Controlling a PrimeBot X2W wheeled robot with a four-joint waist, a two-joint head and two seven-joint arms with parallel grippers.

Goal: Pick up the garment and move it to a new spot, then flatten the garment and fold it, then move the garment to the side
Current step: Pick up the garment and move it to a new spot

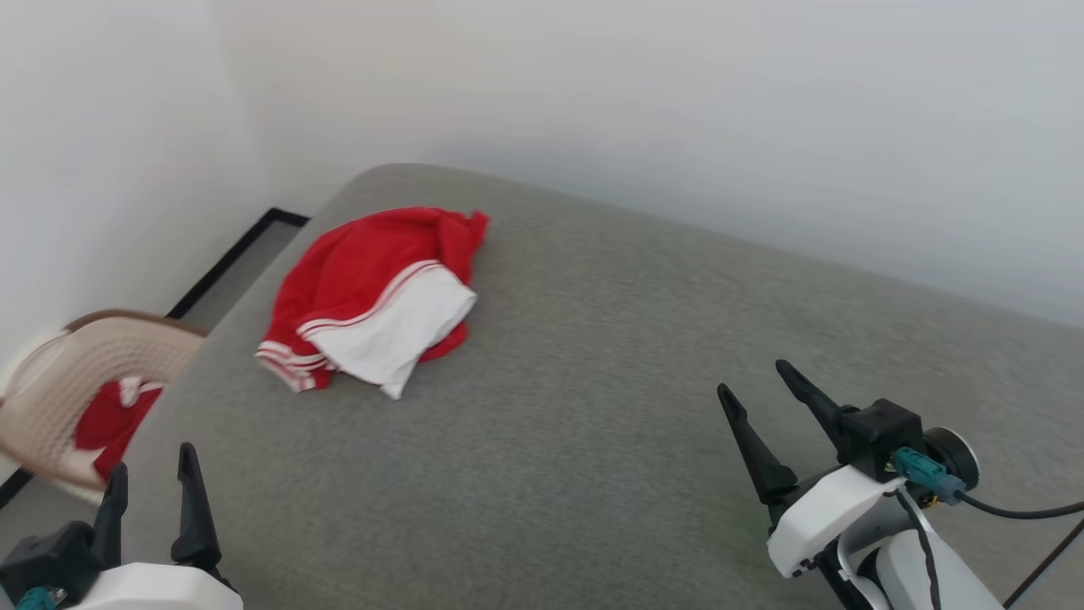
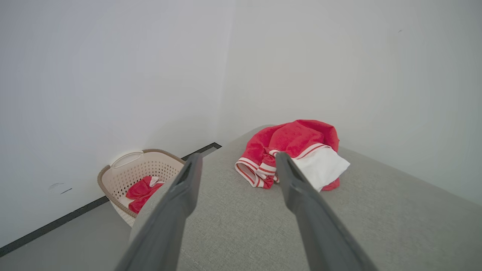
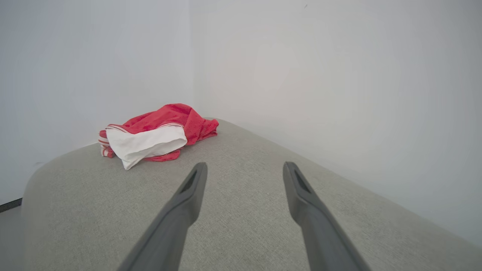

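Left end effector [image 1: 152,457], right end effector [image 1: 752,377] (both spread apart), garment [image 1: 373,288] crumpled on grey cushion [image 1: 593,381]

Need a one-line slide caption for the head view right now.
Crumpled garment lies on the grey padded surface; left gripper and right gripper open, both short of it.

Tally: five things on and around one cushion [image 1: 593,407].
One garment [image 1: 373,296], one basket [image 1: 51,381], one red cloth [image 1: 110,419] inside it, two grippers: left gripper [image 1: 152,457], right gripper [image 1: 751,377].
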